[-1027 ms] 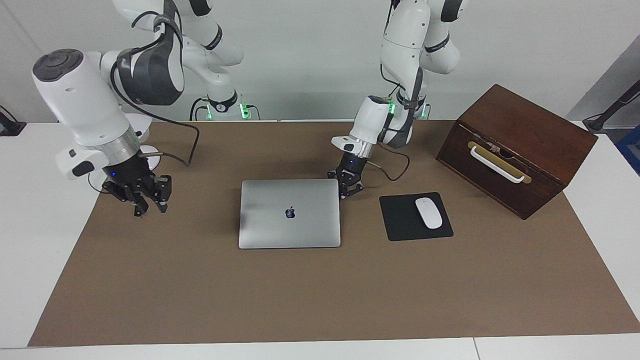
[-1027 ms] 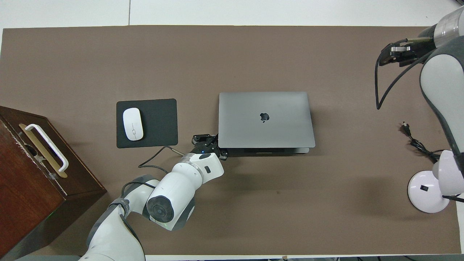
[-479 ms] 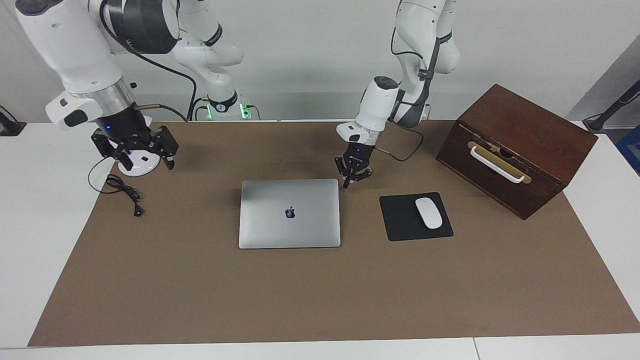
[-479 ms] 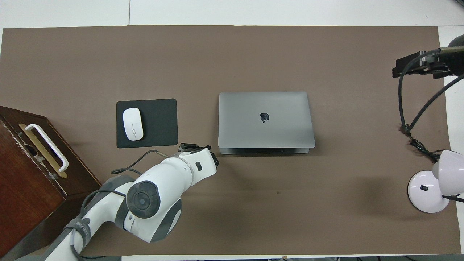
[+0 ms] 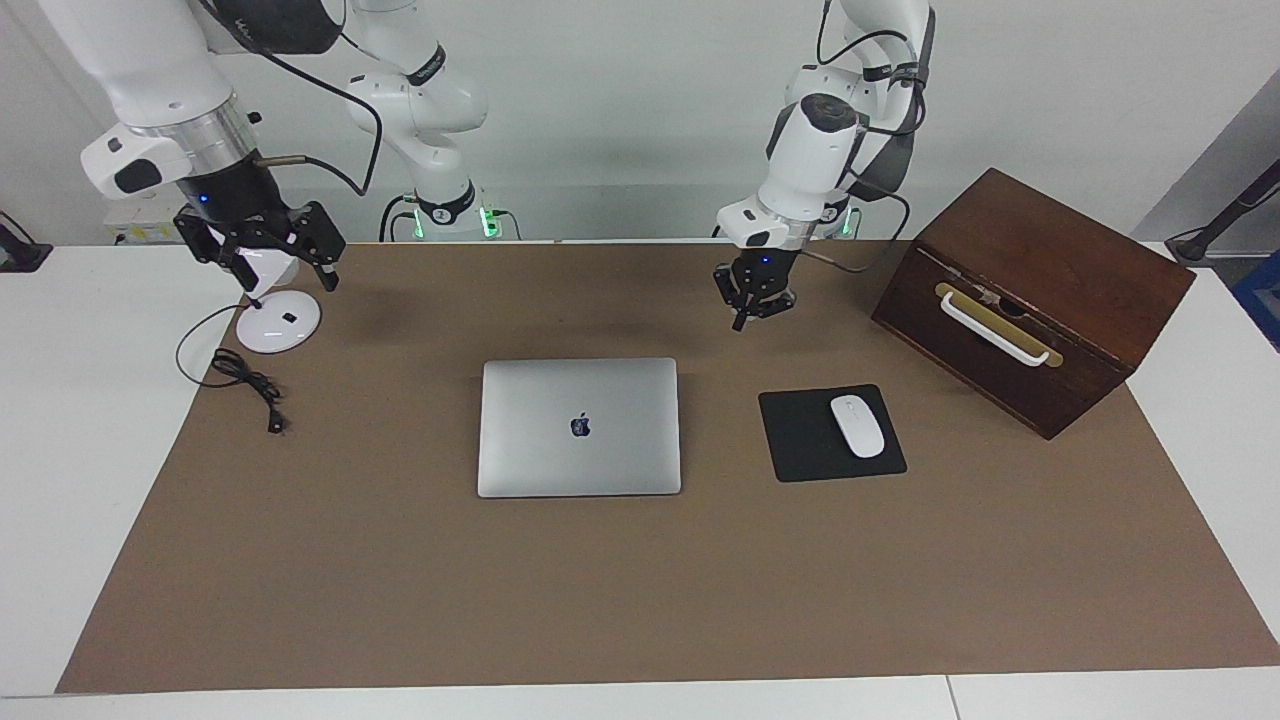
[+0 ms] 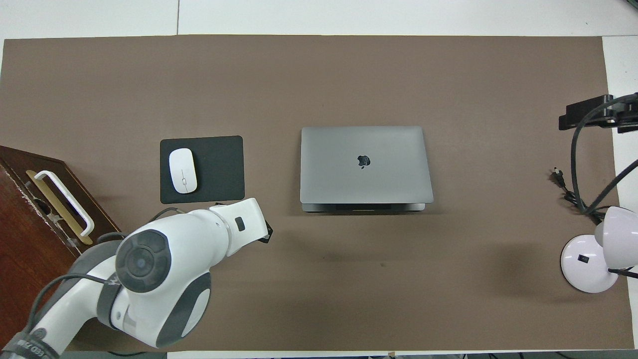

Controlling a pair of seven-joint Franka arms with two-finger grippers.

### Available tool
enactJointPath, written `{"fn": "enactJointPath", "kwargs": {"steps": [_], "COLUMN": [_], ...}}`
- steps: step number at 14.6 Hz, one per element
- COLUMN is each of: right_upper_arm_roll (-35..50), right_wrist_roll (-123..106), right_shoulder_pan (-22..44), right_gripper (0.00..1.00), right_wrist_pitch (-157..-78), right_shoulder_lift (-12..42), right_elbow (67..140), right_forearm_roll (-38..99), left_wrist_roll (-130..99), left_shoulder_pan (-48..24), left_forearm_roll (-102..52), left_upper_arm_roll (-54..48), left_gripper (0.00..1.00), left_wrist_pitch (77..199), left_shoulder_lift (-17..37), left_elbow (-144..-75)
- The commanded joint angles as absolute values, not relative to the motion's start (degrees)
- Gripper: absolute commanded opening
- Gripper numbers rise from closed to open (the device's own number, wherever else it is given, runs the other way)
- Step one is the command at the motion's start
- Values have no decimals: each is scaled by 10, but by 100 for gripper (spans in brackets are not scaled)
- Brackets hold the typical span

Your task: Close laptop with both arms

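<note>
The silver-grey laptop lies partly open on the brown mat, apple logo up; it also shows in the overhead view. My left gripper hangs in the air over bare mat, off the laptop's corner nearest the robots and the mouse pad, touching nothing. In the overhead view it is mostly hidden under its own white wrist. My right gripper is raised at the right arm's end of the table, open and empty; it also shows at the overhead view's edge.
A black mouse pad with a white mouse lies beside the laptop toward the left arm's end. A brown wooden box with a white handle stands at that end. A white lamp base and black cable lie at the right arm's end.
My left gripper has lifted off the laptop's corner and pulled back toward the robots. My right gripper has risen and drawn back. The laptop has not moved.
</note>
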State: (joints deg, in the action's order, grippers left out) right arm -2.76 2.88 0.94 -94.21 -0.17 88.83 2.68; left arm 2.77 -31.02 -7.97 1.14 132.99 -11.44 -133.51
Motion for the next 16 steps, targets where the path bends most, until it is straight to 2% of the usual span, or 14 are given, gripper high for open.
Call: {"fn": "enactJointPath", "kwargs": {"steps": [1, 3, 4, 6, 7, 16], "right_upper_arm_roll": [-22, -22, -24, -31, -31, -31], "right_wrist_roll": [35, 31, 28, 9, -1, -25], "right_shoulder_pan": [5, 4, 3, 0, -7, -20], "right_gripper": [100, 100, 100, 100, 100, 100], "right_wrist_pitch": [-966, -964, -964, -958, -950, -946], "right_shoulder_lift": [-14, -17, -17, -17, -18, -19], "right_elbow": [911, 911, 911, 912, 912, 911], "right_forearm_roll": [23, 22, 23, 22, 22, 26], "left_wrist_roll": [37, 37, 36, 33, 33, 32], "left_shoulder_pan": [-266, -240, -230, -208, -195, -77], "left_forearm_roll": [-76, -76, -76, -76, -75, -30], "left_upper_arm_roll": [9, 9, 9, 10, 10, 9], "left_gripper": [0, 1, 24, 93, 100, 100], "left_wrist_pitch": [1229, 1213, 1213, 1212, 1211, 1149], "left_shoulder_lift": [-114, -122, -125, -131, -132, -132], "left_elbow": [-1273, -1267, -1267, -1267, -1267, -1186]}}
